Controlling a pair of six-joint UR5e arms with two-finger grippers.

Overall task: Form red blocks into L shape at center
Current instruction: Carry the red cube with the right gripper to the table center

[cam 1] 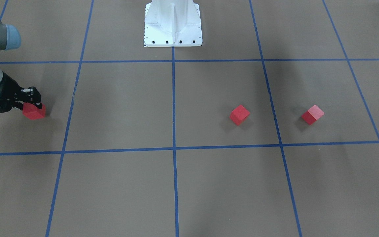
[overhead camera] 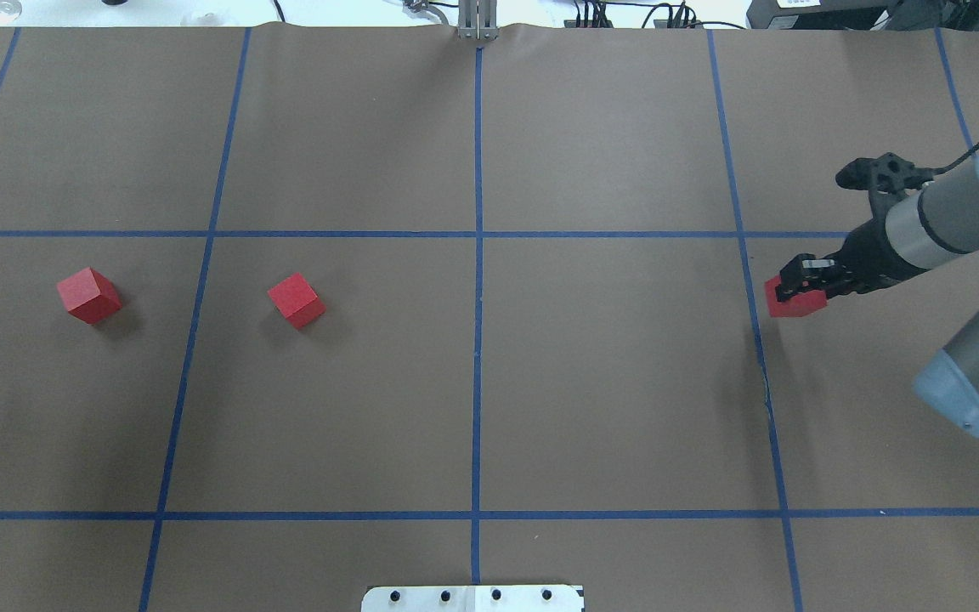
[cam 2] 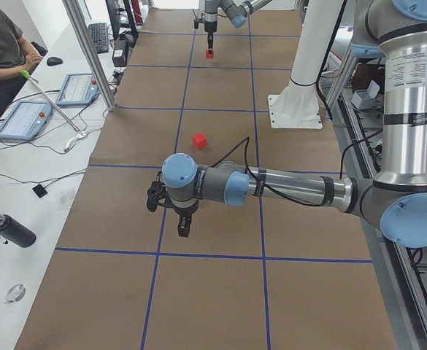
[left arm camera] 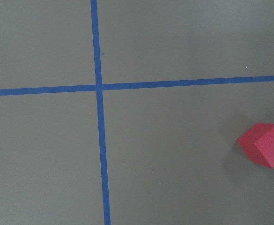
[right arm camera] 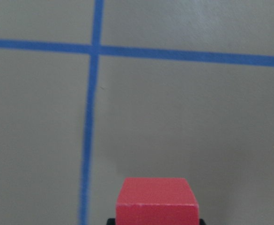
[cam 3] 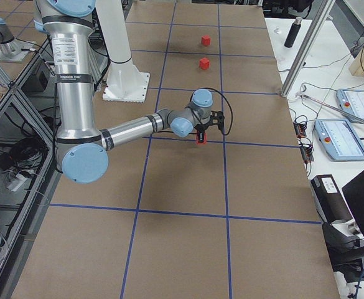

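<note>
Three red blocks are in view. My right gripper (overhead camera: 795,291) is shut on one red block (overhead camera: 797,303) just right of a blue grid line, low over the table. The same gripper (cam 1: 34,104) and block (cam 1: 35,111) show at the left edge of the front view, and the block (right arm camera: 156,199) fills the bottom of the right wrist view. The other two blocks (overhead camera: 88,295) (overhead camera: 296,300) lie apart on the table's left half. My left gripper (cam 2: 184,221) hangs above the table. I cannot tell if it is open. The left wrist view shows one block (left arm camera: 263,145).
The white robot base (cam 1: 173,24) stands at the middle of the robot's side. Blue tape lines (overhead camera: 477,340) divide the brown table into squares. A side table with tablets (cam 2: 23,117), a bottle (cam 2: 9,230) and a seated operator (cam 2: 1,44) runs along the far side.
</note>
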